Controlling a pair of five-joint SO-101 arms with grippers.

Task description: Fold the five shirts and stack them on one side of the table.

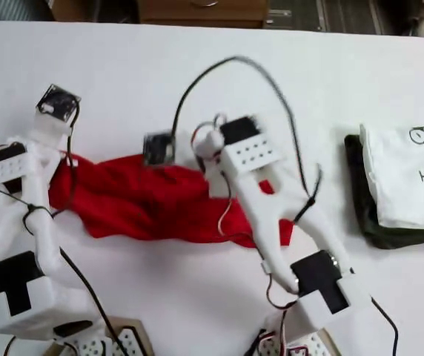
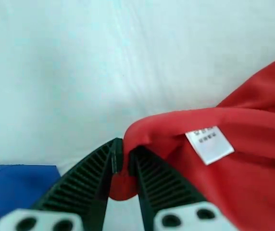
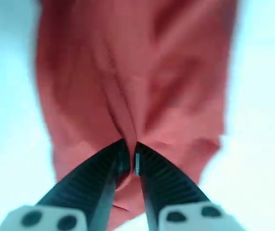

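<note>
From above, the red shirt (image 1: 145,196) lies bunched in a long strip across the table (image 1: 197,67), running from near the left edge to about the middle. The left arm (image 1: 19,185) stands over its left end and the right arm (image 1: 271,200) over its right end. By the right edge a folded white shirt (image 1: 405,178) sits on a folded dark shirt (image 1: 368,215). That looks to me like the stack under way.

In the left wrist view, the left gripper (image 2: 124,161) is pinching a rolled fold at the very rim of the red shirt, close to a white label (image 2: 209,144). A bit of blue cloth (image 2: 19,185) lies beside it, toward the left edge of the table.

In the right wrist view, the right gripper (image 3: 129,156) is nipped onto a ridge of the red cloth, with wrinkled fabric hanging away from it.

I'd say the step is to get this shirt stretched flat before any fold. Both bites look thin, the left one especially, so I'd raise the two ends together and draw them apart gently. A jerk could pull that rim out. I'd lay the shirt down taut on bare table, well apart from the blue cloth and the stack.
</note>
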